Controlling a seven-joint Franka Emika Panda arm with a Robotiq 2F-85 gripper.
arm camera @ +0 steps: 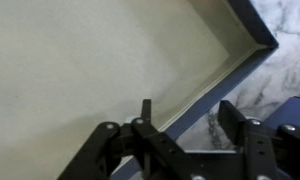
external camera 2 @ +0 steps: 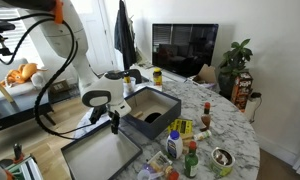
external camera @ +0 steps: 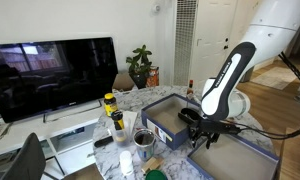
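just over the rim of the grey box [arm camera: 218, 82], the claw [arm camera: 187, 116], jaws well apart, the rim between them

Two open boxes [external camera 2: 98, 158] are counted on the tabletop [external camera 2: 230, 125]. One television [external camera: 50, 75] and one potted plant [external camera: 140, 65] are seen behind it. Two yellow-capped bottles [external camera: 109, 101] are counted in an exterior view, with one metal cup [external camera: 143, 138]. One robot arm [external camera: 228, 75] is seen. The smaller bottles [external camera 2: 174, 146] clustered nearby cannot be counted reliably.

Open box [arm camera: 90, 60] (beige inside, dark-blue rim) lies flat on marble table [arm camera: 290, 60].
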